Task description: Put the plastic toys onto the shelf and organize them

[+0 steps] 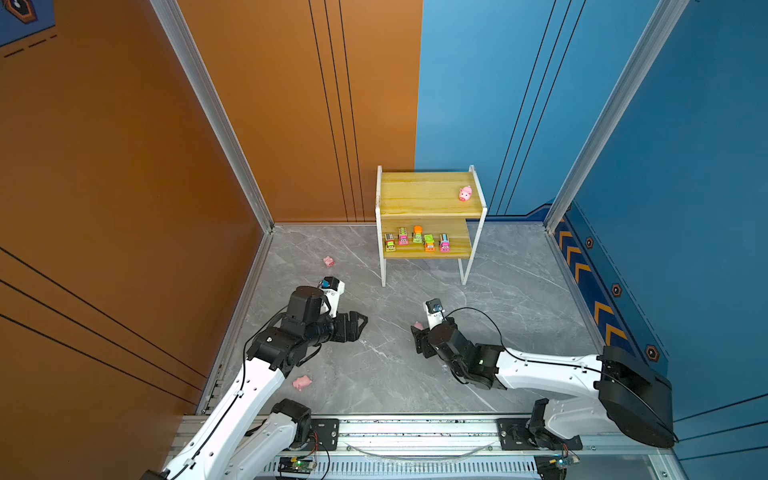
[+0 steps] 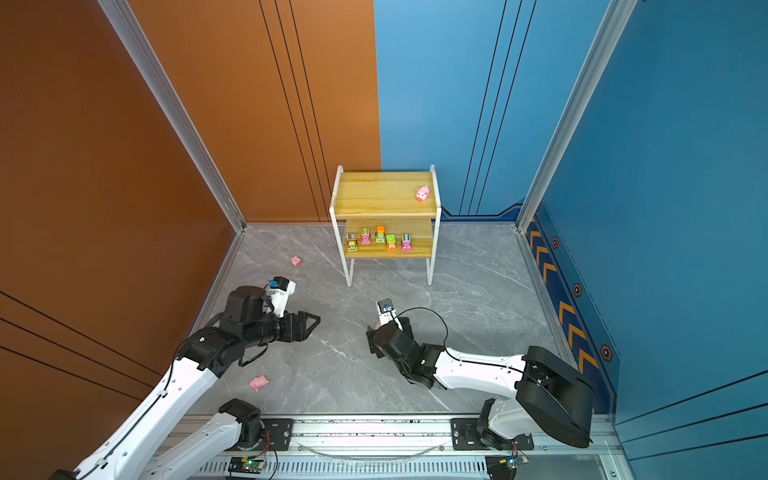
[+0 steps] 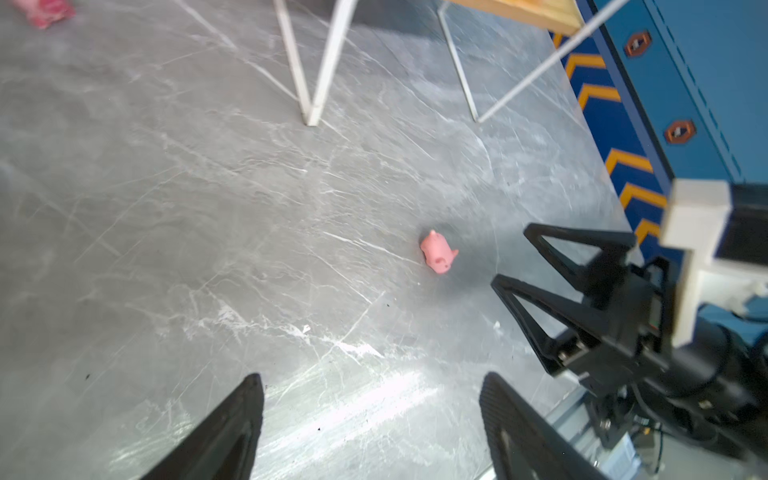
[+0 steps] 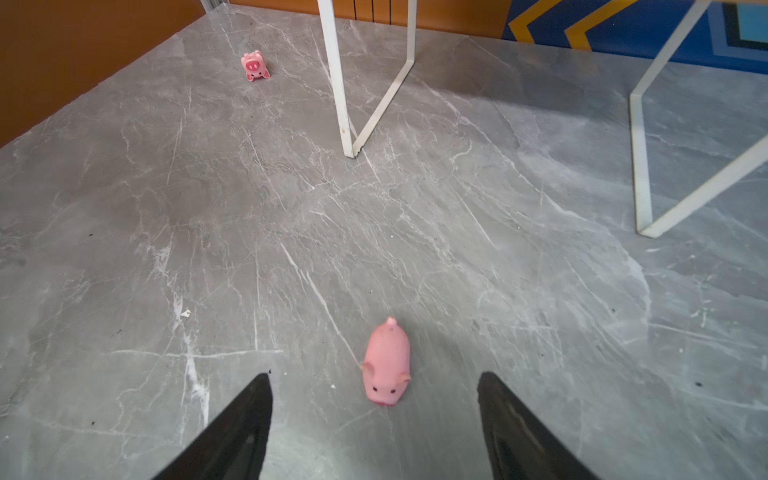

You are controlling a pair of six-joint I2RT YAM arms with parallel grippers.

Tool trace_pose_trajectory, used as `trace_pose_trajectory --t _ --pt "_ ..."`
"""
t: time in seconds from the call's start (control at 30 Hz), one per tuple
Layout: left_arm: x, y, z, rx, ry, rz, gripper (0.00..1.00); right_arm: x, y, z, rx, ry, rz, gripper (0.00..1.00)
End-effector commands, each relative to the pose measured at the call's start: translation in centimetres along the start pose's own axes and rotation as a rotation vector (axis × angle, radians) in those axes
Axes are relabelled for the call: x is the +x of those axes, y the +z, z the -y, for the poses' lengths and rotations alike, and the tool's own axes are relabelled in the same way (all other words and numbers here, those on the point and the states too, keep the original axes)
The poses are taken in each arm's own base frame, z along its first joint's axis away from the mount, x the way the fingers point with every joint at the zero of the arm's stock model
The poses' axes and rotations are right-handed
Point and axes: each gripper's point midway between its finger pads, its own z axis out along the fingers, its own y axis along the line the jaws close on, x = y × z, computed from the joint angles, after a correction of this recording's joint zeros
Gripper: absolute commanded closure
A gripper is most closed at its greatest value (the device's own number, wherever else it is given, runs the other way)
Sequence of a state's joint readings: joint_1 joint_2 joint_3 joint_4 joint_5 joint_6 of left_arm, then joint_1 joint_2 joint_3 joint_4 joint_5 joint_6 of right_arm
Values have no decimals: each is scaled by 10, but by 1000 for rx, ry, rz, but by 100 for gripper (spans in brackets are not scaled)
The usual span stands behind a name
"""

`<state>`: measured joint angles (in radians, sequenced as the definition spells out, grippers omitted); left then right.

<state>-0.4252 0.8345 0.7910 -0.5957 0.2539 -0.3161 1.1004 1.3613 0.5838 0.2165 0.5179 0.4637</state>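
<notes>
Holding 5 trucks on lower board, 1 pig on upper: shelf. L gripper + R gripper fingers spread, pinching nothing.

Two high overviews, two low wrist views, shared floor

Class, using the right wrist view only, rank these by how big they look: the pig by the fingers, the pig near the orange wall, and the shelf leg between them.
1. shelf leg
2. pig by the fingers
3. pig near the orange wall

The near pig's closeness inflates it; true pig sizes stay unsure.
</notes>
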Motion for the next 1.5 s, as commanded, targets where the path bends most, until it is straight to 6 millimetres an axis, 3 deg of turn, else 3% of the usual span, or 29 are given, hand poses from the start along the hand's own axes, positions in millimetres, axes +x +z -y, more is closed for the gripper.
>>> trace_pose_trajectory --t 0.0,0.1,0.17,0.37,0.63,1.07,1.47 --pt "-23 -8 32 20 223 58 16 -7 -8 9 63 91 99 21" --pt "-18 -2 55 61 368 27 15 -1 -12 6 70 69 118 22" --pt "-9 1 67 107 449 1 8 3 -12 7 83 68 124 22" --pt "5 -9 77 139 569 59 6 14 -4 4 104 66 127 24" --pt "-1 -5 52 0 534 82 7 26 24 0 117 80 66 29" --pt "-7 -2 44 -26 487 71 8 32 64 -3 109 66 -31 33" --pt "-12 -1 38 -35 447 72 8 40 73 3 136 55 -63 51"
